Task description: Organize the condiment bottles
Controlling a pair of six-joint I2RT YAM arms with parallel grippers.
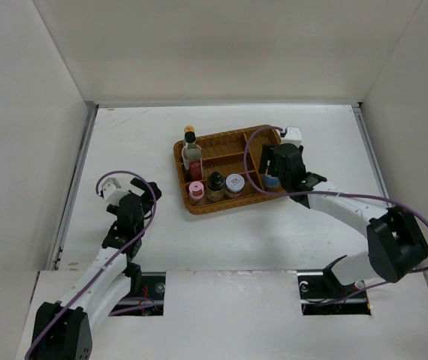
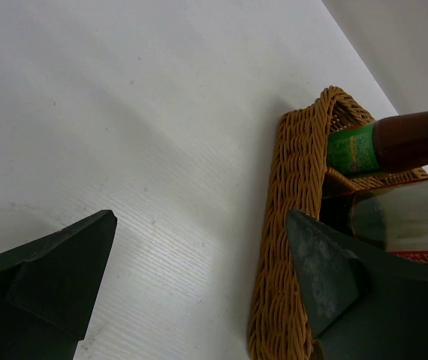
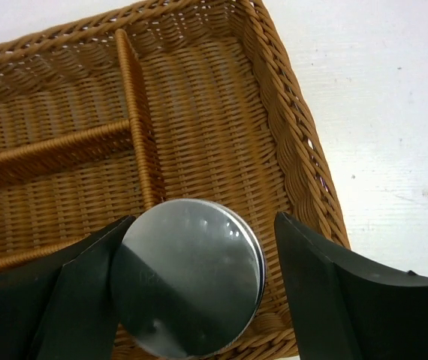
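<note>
The silver-lidded jar (image 3: 188,277) stands in the near right corner of the wicker tray (image 3: 199,112). My right gripper (image 3: 205,219) straddles its lid, open: the left finger is at the lid's edge and the right finger stands apart from it. From above, the jar's blue label (image 1: 272,182) peeks out under the right gripper (image 1: 275,174). On the tray's left side stand the tall clear bottle (image 1: 191,155), the yellow-capped bottle (image 1: 189,130), the pink-capped bottle (image 1: 197,192), the dark bottle (image 1: 215,186) and the white-lidded jar (image 1: 234,184). My left gripper (image 1: 135,191) is open and empty above the table.
The tray (image 1: 221,133) has wicker dividers; its middle compartments hold nothing. The left wrist view shows the tray's left wall (image 2: 289,195) close to my left gripper (image 2: 203,217), with the green-and-red bottle (image 2: 394,142) behind it. White walls ring the table.
</note>
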